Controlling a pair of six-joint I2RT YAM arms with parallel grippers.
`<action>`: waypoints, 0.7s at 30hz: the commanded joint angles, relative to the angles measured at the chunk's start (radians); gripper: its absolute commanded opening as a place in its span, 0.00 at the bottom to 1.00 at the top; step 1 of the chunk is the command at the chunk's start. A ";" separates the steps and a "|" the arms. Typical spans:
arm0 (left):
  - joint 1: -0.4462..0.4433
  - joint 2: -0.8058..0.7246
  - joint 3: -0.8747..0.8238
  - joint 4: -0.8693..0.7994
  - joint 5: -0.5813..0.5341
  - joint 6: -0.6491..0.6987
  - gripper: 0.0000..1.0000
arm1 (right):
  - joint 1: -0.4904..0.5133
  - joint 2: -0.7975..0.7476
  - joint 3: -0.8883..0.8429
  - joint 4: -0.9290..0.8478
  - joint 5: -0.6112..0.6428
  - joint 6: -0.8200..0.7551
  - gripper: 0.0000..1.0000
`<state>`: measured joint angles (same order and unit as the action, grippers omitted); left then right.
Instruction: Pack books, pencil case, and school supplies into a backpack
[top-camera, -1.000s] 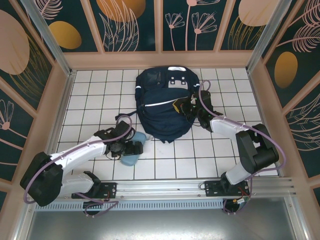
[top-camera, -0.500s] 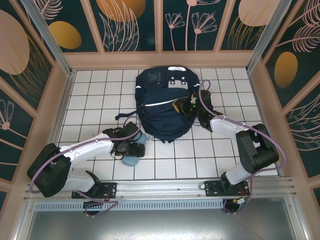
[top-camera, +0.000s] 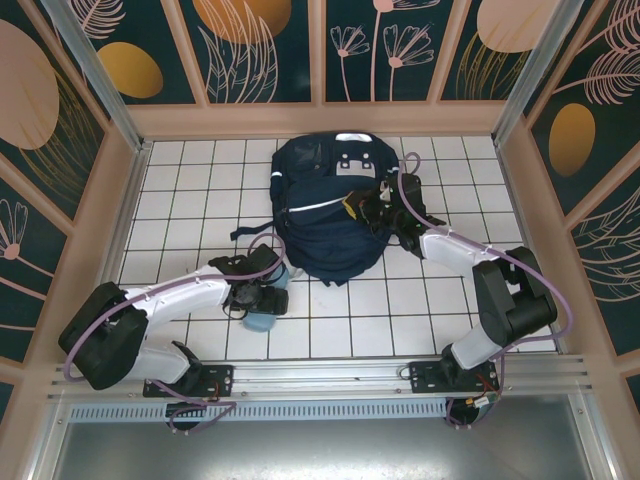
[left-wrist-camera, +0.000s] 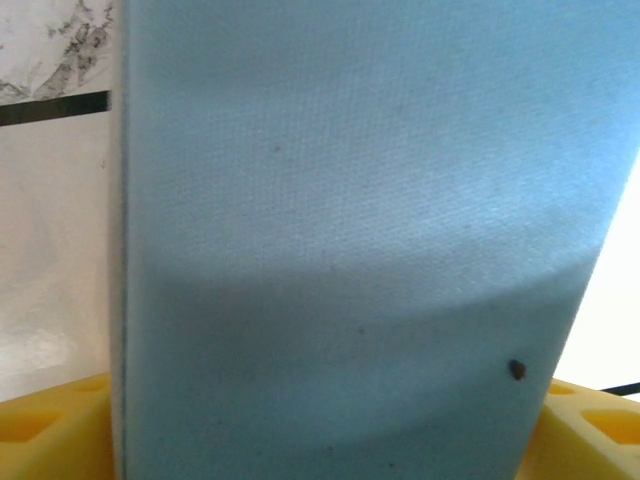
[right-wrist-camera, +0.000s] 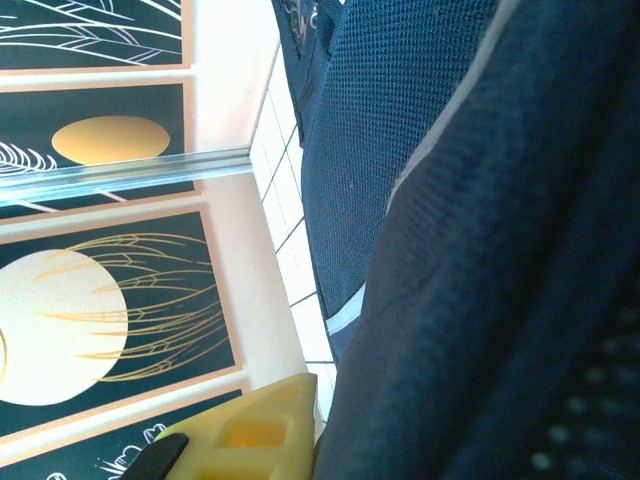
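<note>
— Backpack (top-camera: 325, 215) is lying far-centre on the table (top-camera: 200, 190). Arms?
— Right arm (top-camera: 455, 248) is bending over it, right gripper (top-camera: 362, 207) pressed together against its fabric. Left arm (top-camera: 180, 298) is reaching low, left gripper (top-camera: 268, 298) straddling the light-blue pencil case (left-wrist-camera: 350, 250), spread wide.

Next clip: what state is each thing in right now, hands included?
backpack: lying on the tiles, right side gripped; whether it is open cannot be told.
light blue pouch: on the tiles beside the backpack, between the left fingers.
left hand: straddling the light blue pouch; grip unclear.
right hand: shut on backpack fabric.
</note>
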<state>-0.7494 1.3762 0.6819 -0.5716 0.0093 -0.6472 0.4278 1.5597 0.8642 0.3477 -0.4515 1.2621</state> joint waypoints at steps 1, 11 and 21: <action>-0.007 0.013 0.005 0.006 -0.023 0.015 0.77 | 0.009 0.015 0.045 0.046 -0.018 -0.020 0.00; -0.008 -0.063 0.066 -0.007 -0.092 0.013 0.48 | 0.019 0.009 0.059 0.052 -0.030 -0.018 0.00; -0.007 -0.260 0.109 0.048 -0.043 0.045 0.33 | 0.028 0.008 0.080 0.051 -0.030 -0.017 0.00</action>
<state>-0.7532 1.1481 0.7647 -0.5587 -0.0605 -0.6285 0.4385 1.5681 0.8867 0.3462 -0.4583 1.2621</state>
